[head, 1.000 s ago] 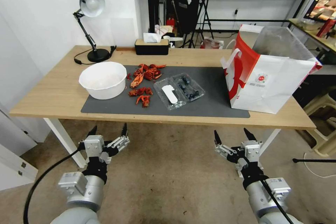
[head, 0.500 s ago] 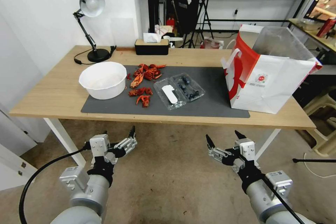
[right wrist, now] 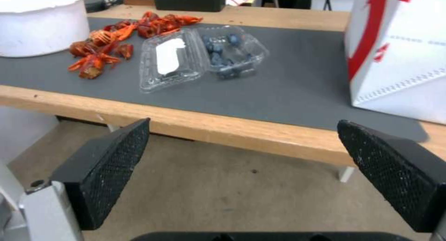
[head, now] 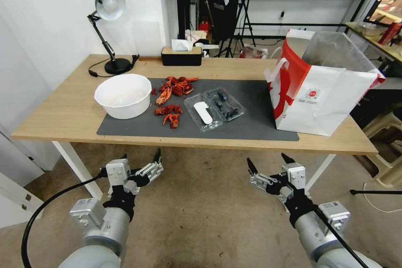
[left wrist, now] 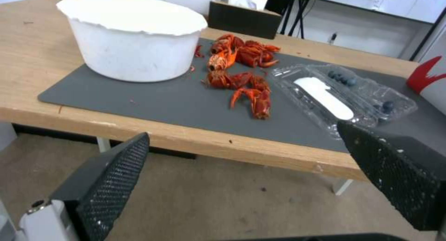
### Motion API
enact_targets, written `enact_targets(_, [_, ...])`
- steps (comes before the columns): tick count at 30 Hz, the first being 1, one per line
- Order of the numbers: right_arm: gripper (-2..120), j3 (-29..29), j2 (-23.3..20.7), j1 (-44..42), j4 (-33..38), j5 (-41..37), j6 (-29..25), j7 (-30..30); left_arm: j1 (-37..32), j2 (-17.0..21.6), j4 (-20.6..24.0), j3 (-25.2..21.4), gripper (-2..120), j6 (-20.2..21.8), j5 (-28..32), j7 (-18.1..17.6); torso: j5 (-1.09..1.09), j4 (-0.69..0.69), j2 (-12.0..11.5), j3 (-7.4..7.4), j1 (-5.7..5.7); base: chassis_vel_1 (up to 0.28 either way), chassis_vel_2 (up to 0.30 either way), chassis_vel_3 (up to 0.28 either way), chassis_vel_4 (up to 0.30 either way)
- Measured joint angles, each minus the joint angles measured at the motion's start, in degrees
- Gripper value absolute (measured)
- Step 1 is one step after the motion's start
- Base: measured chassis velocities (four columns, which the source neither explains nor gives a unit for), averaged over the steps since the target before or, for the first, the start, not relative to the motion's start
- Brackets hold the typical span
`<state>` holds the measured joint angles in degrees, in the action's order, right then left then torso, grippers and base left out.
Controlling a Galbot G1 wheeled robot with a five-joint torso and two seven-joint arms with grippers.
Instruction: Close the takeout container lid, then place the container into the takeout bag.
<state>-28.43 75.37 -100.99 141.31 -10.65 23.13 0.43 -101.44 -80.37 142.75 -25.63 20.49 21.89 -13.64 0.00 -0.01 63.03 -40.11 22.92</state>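
Note:
The takeout container [head: 214,109] lies open on the grey mat [head: 259,121], its lid [head: 203,113] with the white label flat beside the tray of blueberries [head: 226,105]. It also appears in the left wrist view as the container [left wrist: 346,94] and in the right wrist view as the container [right wrist: 204,56] with its lid [right wrist: 169,58]. The takeout bag [head: 322,92] stands upright and open at the table's right end, also seen as the bag [right wrist: 399,49]. My left gripper [head: 141,155] and right gripper [head: 268,159] hang open and empty above table height, short of the table's front edge. Their wide-spread fingers frame each wrist view: left gripper [left wrist: 242,129], right gripper [right wrist: 244,122].
A white bowl [head: 123,95] sits on the mat's left end, with red crayfish pieces [head: 171,98] between it and the container. A desk lamp [head: 109,29] and a tissue box [head: 181,55] stand at the back. The table's front edge [head: 201,144] lies ahead of both grippers.
Both grippers have drifted inward toward each other in front of the table edge, still open. Nothing on the table has moved.

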Motion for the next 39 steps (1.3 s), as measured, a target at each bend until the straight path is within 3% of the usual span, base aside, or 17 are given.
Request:
enact_targets(6, [100,-0.7,-4.0,5.8,-2.4,-5.8,0.1,-1.1,0.2,0.7,-1.0,0.1,100,-0.3,-0.6,1.2,0.02,0.03,0.0,0.00,0.00,0.000,0.000,0.000,0.000])
enact_targets(9, [100,-1.3,-5.7,8.1,-3.7,-8.4,-0.9,-2.0,1.0,1.2,-2.0,1.0,100,-0.3,-0.8,1.6,-0.01,-0.04,0.0,0.00,0.00,0.000,0.000,0.000,0.000])
enact_targets(11, [100,-1.1,-8.3,12.1,-6.5,-12.1,-2.4,-3.3,1.2,1.1,-2.9,1.4,100,-0.8,-1.2,2.1,0.01,0.00,0.0,0.00,0.00,0.000,0.000,0.000,0.000])
enact_targets(24, [100,7.2,-15.0,33.7,-23.2,-25.3,-4.7,-2.0,1.5,0.4,-5.3,0.2,100,-3.4,-1.5,4.9,0.00,0.01,0.0,-0.01,0.00,0.000,0.000,0.000,0.000])
enact_targets(28, [100,10.4,-16.2,39.2,-25.8,-26.0,-2.5,-0.2,1.5,0.1,-5.6,0.1,100,-3.6,-1.7,5.2,0.00,0.01,0.0,-0.01,0.01,0.000,0.000,0.000,0.000])
enact_targets(30, [100,13.8,-16.8,43.8,-27.5,-26.2,2.7,3.3,1.5,-0.2,-5.9,0.1,100,-3.9,-2.0,5.3,0.00,0.00,0.0,-0.01,0.01,0.000,0.000,0.000,0.000])
enact_targets(32, [100,14.8,-16.9,44.9,-28.0,-26.3,3.9,4.5,1.4,-0.3,-5.9,0.1,100,-3.9,-2.1,5.3,0.00,0.00,0.0,-0.01,0.01,0.000,0.000,0.000,0.000])
enact_targets(34, [100,18.1,-16.7,49.5,-29.9,-27.5,8.8,9.3,1.3,-0.5,-6.2,0.1,100,-4.1,-2.4,5.3,0.00,0.00,0.0,-0.01,0.00,0.000,0.000,0.000,0.000])
enact_targets(39, [100,21.6,-15.8,55.8,-32.5,-31.7,14.2,16.2,1.0,-0.7,-6.4,-0.2,100,-4.2,-2.7,5.4,-0.01,0.01,0.0,-0.01,0.01,0.000,0.000,0.000,0.000])
